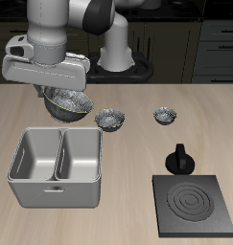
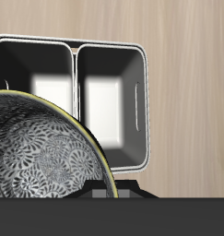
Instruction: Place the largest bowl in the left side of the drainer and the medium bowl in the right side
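Note:
My gripper (image 1: 55,93) is shut on the rim of the largest bowl (image 1: 69,103), a grey-silver speckled bowl held tilted in the air just behind the drainer's back wall. In the wrist view the largest bowl (image 2: 40,157) fills the foreground, and both fingertips show at its rim. The drainer (image 1: 22,187) is a light grey tub with two deep compartments, both with nothing inside; the wrist view shows the drainer (image 2: 146,101) beyond the bowl. The medium bowl (image 1: 109,119) sits on the table beside the drainer's back corner.
The smallest bowl (image 1: 164,116) rests farther along the table from the medium one. A black knobbed lid (image 1: 179,159) stands in front of it, and a black square stove plate (image 1: 193,204) lies near the table's front edge.

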{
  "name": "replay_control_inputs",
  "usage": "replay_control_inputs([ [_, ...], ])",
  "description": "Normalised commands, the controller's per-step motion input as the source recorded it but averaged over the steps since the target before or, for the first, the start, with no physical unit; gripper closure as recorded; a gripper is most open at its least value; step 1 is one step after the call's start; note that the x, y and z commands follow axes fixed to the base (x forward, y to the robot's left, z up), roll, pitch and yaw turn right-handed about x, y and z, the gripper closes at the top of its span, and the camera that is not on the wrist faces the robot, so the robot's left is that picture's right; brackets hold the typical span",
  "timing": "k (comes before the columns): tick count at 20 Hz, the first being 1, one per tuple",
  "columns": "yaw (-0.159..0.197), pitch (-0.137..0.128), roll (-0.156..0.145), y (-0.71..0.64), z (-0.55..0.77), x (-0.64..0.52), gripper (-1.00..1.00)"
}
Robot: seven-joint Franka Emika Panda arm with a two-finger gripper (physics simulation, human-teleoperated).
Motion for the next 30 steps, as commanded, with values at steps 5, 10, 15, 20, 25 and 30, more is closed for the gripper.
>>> replay_control_inputs([
  [5, -0.02, 0.018, -0.034, -0.03, -0.1, 0.31, 1.0],
  [10, 0.0, 0.019, 0.013, 0.13, -0.23, 0.19, 1.0],
  [15, 0.015, 0.026, 0.012, 0.07, -0.24, 0.07, 1.0],
  [20, 0.035, 0.02, -0.022, 0.01, -0.24, 0.04, 1.0],
  [25, 0.094, 0.047, -0.044, -0.01, -0.32, 0.01, -1.0],
  [30, 0.106, 0.005, 0.034, 0.15, -0.21, -0.19, -1.0],
])
